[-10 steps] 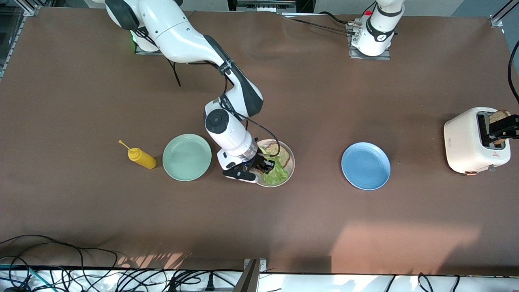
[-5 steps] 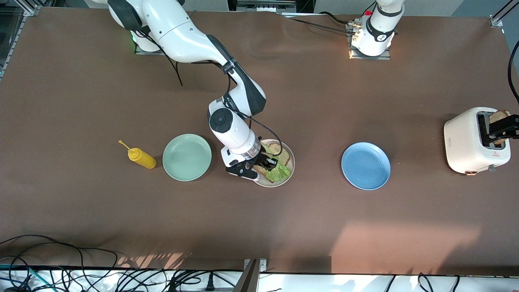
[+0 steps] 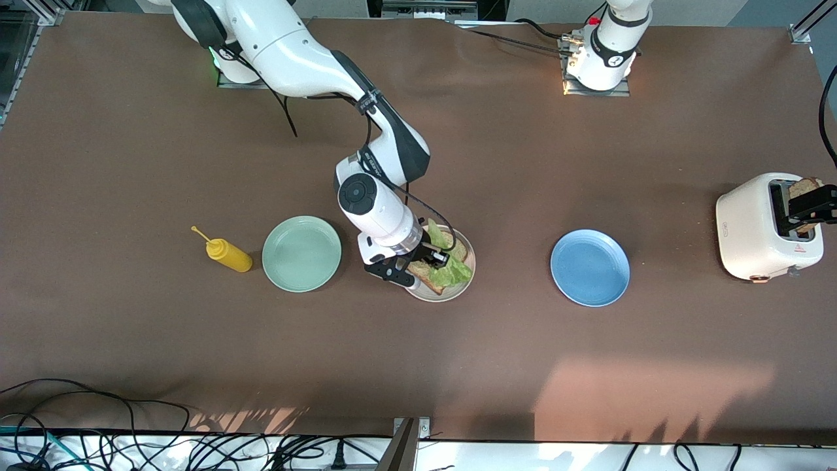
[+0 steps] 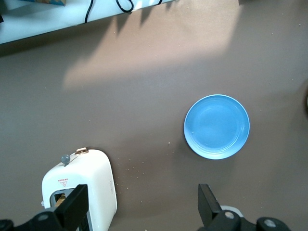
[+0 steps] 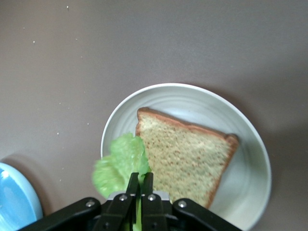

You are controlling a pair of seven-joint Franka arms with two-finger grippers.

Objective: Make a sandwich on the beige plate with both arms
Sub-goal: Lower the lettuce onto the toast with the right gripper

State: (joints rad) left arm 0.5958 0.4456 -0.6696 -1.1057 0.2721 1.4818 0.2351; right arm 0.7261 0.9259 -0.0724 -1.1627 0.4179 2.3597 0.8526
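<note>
The beige plate (image 3: 472, 263) (image 5: 240, 120) lies mid-table with one brown toast slice (image 3: 462, 250) (image 5: 187, 154) flat on it. My right gripper (image 3: 433, 259) (image 5: 140, 180) hangs low over the plate, shut on the ruffled green lettuce leaf (image 3: 451, 273) (image 5: 120, 161), which droops beside and partly over the toast. My left gripper (image 3: 811, 206) (image 4: 142, 207) hovers open over the white toaster (image 3: 758, 227) (image 4: 94, 183). A second toast slice (image 3: 803, 188) stands in the toaster's slot under it.
A blue plate (image 3: 590, 267) (image 4: 216, 126) lies between the beige plate and the toaster. A mint green plate (image 3: 301, 253) and a yellow squeeze bottle (image 3: 225, 254) lie toward the right arm's end. Cables run along the table edge nearest the front camera.
My right gripper has carried the lettuce a little across the plate, so the leaf now lies more over the toast. The left arm has not moved.
</note>
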